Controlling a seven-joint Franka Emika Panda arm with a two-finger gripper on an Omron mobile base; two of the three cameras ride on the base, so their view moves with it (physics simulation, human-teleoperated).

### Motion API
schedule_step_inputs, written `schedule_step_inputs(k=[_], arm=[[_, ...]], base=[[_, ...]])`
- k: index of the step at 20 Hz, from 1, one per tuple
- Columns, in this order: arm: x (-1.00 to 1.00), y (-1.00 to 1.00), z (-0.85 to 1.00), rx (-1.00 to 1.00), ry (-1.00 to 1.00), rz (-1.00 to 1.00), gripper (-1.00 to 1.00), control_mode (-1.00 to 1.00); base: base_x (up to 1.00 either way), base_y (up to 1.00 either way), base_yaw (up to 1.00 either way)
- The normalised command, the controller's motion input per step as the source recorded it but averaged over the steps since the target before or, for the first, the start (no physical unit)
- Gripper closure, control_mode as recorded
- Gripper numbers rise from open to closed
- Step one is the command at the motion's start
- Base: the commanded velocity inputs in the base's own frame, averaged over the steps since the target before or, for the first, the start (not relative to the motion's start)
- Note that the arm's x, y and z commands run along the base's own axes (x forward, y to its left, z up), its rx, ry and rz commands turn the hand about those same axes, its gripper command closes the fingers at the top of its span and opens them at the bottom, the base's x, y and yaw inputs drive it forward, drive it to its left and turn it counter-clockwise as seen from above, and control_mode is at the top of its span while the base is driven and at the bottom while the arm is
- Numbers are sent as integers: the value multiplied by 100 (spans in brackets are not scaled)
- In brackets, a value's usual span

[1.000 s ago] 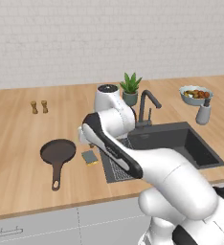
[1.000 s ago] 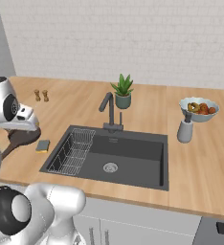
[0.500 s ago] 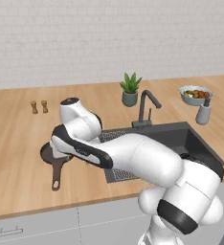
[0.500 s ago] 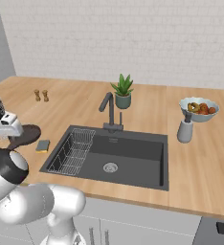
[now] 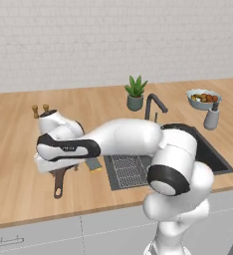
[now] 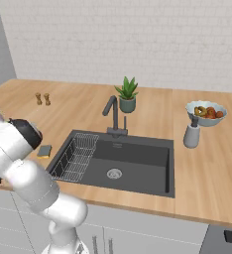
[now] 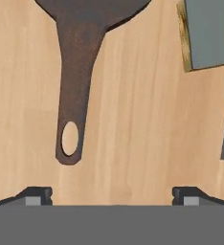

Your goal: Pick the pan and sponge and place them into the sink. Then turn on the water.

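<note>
The gripper hangs over the wooden counter with its two fingertips spread as wide as they go, and nothing sits between them, just bare wood. Just beyond the tips lies the pan, its long brown handle reaching toward the gripper, the hole at its end closest of all and a little to the left-hand tip's side in the hand view. No contact with the handle. Off toward the other tip's side, farther out, is the sponge, grey face up with a strip of yellow along its edge, flat on the counter and apart from the pan.

From the left base view, the arm bends low over the pan, hiding most of it; the handle pokes out toward the counter's front edge. The sponge rests just beside the sink, near the wire rack. The faucet stands behind the basin.
</note>
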Motion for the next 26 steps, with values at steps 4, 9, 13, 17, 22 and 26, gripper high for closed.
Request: schedule_step_inputs(k=[4,9,13,17,22,26], arm=[[23,10,-66,-1,0,0,-100,-100],[32,8,-44,0,0,-3,-100,-100],[36,23,-32,0,0,-8,-100,-100],[24,21,-39,0,0,-9,-100,-100],[13,1,-43,0,-1,-10,-100,-100],[0,-40,-51,4,-9,-11,-100,-100]], base=[[0,0,0],[0,0,0],[0,0,0],[0,0,0],[0,0,0],[0,0,0]])
